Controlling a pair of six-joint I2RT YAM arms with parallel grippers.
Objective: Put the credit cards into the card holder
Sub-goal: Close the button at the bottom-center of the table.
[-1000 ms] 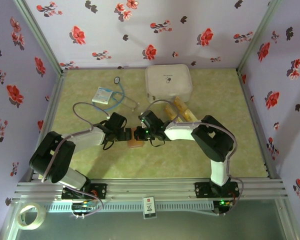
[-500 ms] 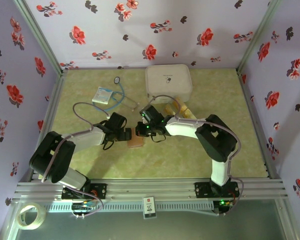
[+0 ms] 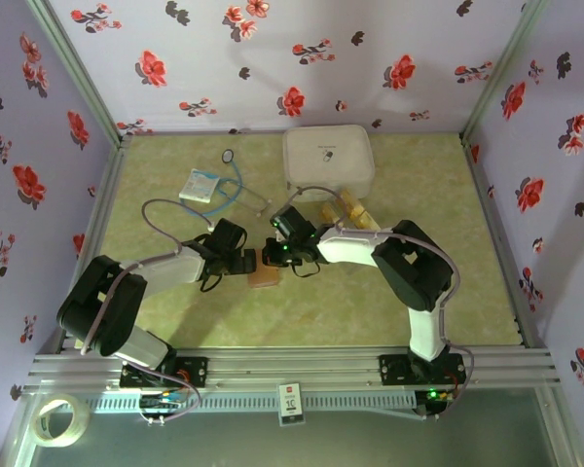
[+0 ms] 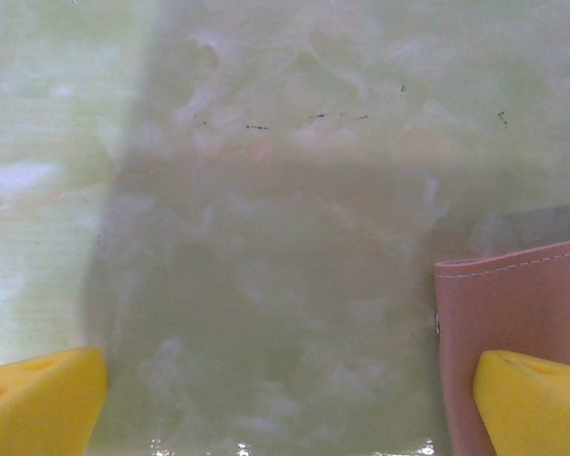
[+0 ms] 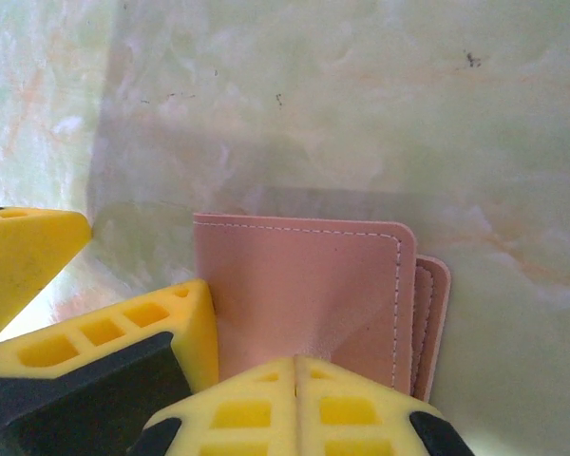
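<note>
The card holder (image 3: 264, 277) lies folded flat on the table (image 3: 321, 311). It is judged light, soft and flexible, so grip it at the stitched free edge to open it. The right gripper (image 5: 296, 385), jaws pressed together, sits over its near edge. The left gripper (image 4: 285, 408), jaws spread wide, has one fingertip over its side edge. The credit cards (image 3: 355, 209), judged thin, stiff and slippery, lie well beyond it.

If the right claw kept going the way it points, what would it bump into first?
Most likely the card holder: the shut right claw points straight at its brown cover, just ahead. Whether the two touch is unclear.
</note>
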